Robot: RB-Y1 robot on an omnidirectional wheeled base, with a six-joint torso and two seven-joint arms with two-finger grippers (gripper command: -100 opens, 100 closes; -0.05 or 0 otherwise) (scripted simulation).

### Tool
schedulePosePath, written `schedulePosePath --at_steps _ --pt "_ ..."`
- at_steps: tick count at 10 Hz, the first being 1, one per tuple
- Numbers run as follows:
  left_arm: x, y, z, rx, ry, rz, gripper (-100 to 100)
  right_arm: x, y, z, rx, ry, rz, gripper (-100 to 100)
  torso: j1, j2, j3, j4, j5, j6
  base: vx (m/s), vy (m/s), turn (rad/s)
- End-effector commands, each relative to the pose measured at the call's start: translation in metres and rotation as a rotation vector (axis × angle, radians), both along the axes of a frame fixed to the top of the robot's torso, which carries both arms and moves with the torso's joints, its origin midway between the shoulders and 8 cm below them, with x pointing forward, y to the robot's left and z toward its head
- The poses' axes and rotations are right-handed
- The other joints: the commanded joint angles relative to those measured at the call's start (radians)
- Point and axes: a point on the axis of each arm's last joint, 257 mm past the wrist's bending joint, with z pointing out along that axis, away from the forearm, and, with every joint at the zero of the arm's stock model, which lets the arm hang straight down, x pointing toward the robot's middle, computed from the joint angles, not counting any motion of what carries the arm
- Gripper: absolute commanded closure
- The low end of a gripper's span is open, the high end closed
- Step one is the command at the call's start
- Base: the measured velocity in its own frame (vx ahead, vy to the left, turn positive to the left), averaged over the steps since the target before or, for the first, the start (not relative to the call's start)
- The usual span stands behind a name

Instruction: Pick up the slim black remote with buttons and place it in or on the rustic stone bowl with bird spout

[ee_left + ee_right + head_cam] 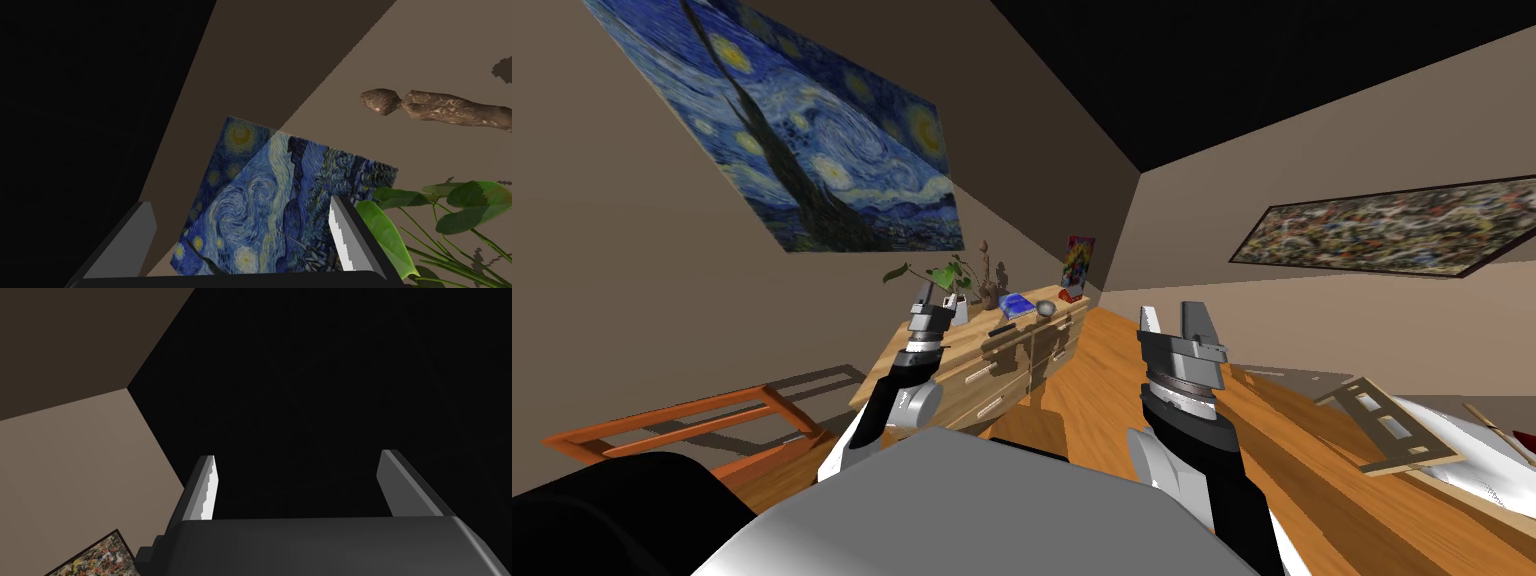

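This is the approach step: nothing is held, and the slim black remote [1001,329] lies flat on top of the wooden sideboard [982,385], near its front edge and about midway along. The grey stone bowl [1046,309] stands further on toward the far end, just past a blue book [1017,304] and short of a bright upright card [1077,265].

The left pincer [932,296] is raised, fingers spread wide and empty. It points up at the wall, close to the leaves of the potted plant [949,277], with a brown figurine [992,280] nearby. The right pincer [1173,322] is also wide and empty, held up over the wooden floor [1112,370] well clear of the sideboard.

My guess is that the next move means coming closer, then tipping one pincer down over the remote to close across its narrow width. The plant and figurine crowd the back edge, so approaching from the front edge looks safer. The floor ahead gives room, though an orange wooden frame [682,420] stands off to the left.
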Motion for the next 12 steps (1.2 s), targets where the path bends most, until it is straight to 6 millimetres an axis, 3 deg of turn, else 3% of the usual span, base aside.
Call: schedulePosePath --at_steps 1,12 --pt "0.01 0.003 -0.006 0.003 0.046 -0.013 -100 0.0 0.0 0.0 0.0 0.0 0.0 0 0.0 0.0 0.0 0.0 0.0 0.0 0.009 -0.033 -0.02" --pt "0.057 0.029 -0.044 -0.035 0.299 -0.044 -100 0.0 0.0 0.0 0.0 0.0 0.0 0 0.001 0.0 0.0 0.0 0.0 0.0 0.01 -0.037 -0.019"
